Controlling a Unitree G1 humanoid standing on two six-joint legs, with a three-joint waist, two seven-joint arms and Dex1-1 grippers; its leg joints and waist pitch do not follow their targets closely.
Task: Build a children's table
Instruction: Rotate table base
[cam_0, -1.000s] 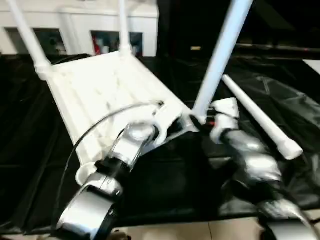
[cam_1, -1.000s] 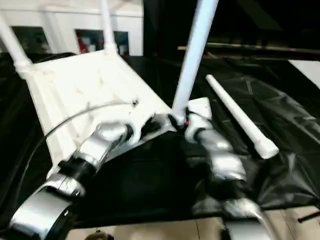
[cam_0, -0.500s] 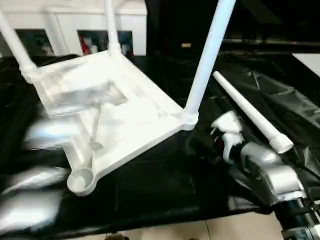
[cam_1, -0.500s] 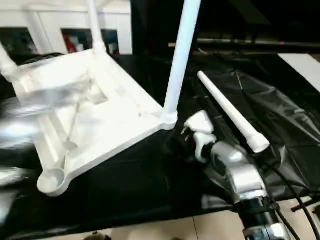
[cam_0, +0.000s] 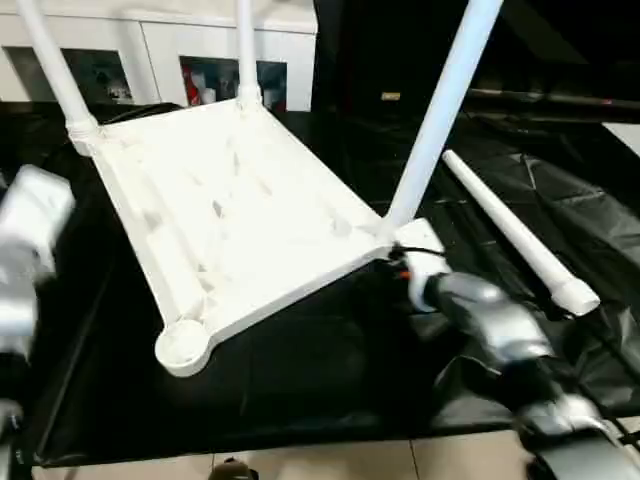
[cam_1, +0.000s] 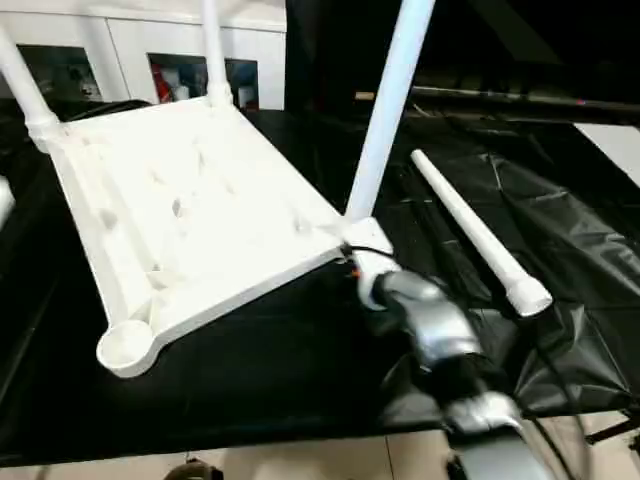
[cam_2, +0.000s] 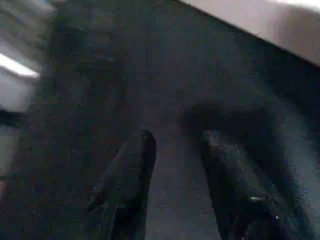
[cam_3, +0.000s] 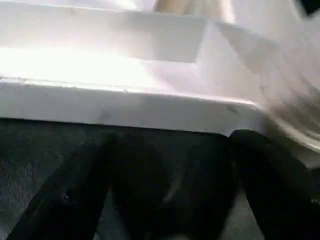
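Note:
The white tabletop (cam_0: 230, 210) lies upside down, tilted, on the black cover. Three white legs stand in its corner sockets: far left (cam_0: 55, 70), far middle (cam_0: 245, 50) and near right (cam_0: 440, 110). The near left socket (cam_0: 180, 345) holds nothing. A fourth leg (cam_0: 510, 230) lies loose on the cover to the right. My right forearm (cam_0: 480, 315) reaches to the tabletop's near right corner; in the right wrist view my right gripper (cam_3: 170, 165) is open just short of the rim (cam_3: 125, 105). My left gripper (cam_2: 177, 140) is open over bare black cover, away from the tabletop.
A white cabinet (cam_0: 180, 50) with glass doors stands behind the work table. The black cover (cam_0: 300, 390) lies in folds at the right (cam_0: 590, 200). The table's front edge and pale floor (cam_0: 330, 462) run along the bottom.
My left arm has pulled off the tabletop's near rim and swung out to the left edge. My right gripper drew back, then returned to the near right corner.

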